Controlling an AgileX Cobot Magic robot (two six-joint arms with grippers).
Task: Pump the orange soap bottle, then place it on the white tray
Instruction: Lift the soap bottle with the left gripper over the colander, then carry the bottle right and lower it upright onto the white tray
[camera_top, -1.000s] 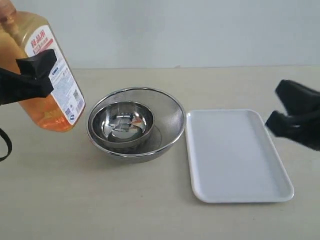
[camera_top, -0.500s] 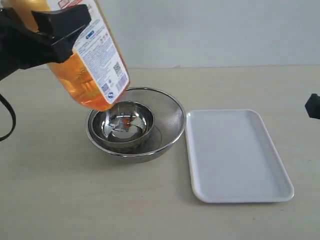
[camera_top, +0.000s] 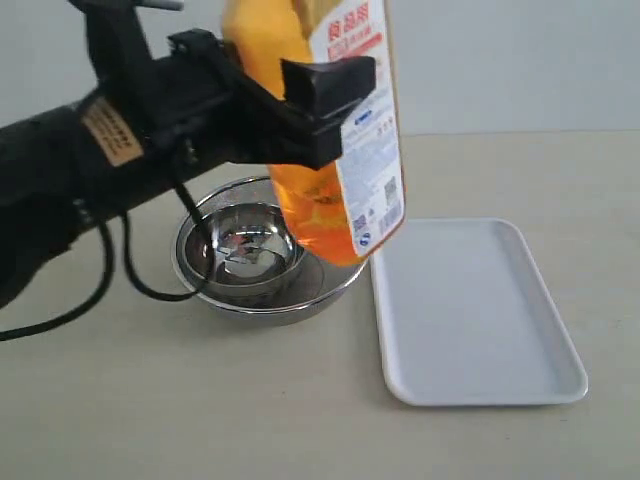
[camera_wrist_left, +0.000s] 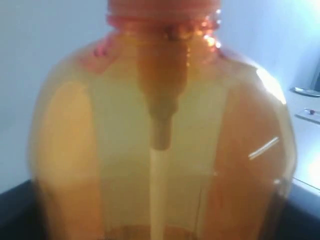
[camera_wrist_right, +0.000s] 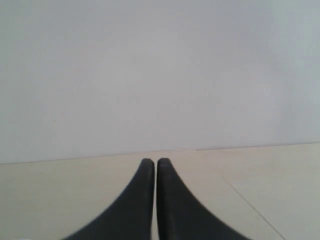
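The white tray (camera_top: 480, 330) is lying on the table (camera_top: 150, 400). Near its left rim, the left end effector (camera_top: 300, 105) is clamping the orange soap bottle (camera_top: 350, 150) aloft, slightly tilted. The placing step seems underway, and the next move calls for shifting right and lowering upright. The right end effector (camera_wrist_right: 156, 172) is sitting pressed together.

Exterior view looks down on the surface (camera_top: 200, 420). Left wrist view sits close against the orange soap bottle (camera_wrist_left: 160, 150), which both views show. Right wrist view faces the wall (camera_wrist_right: 150, 75).
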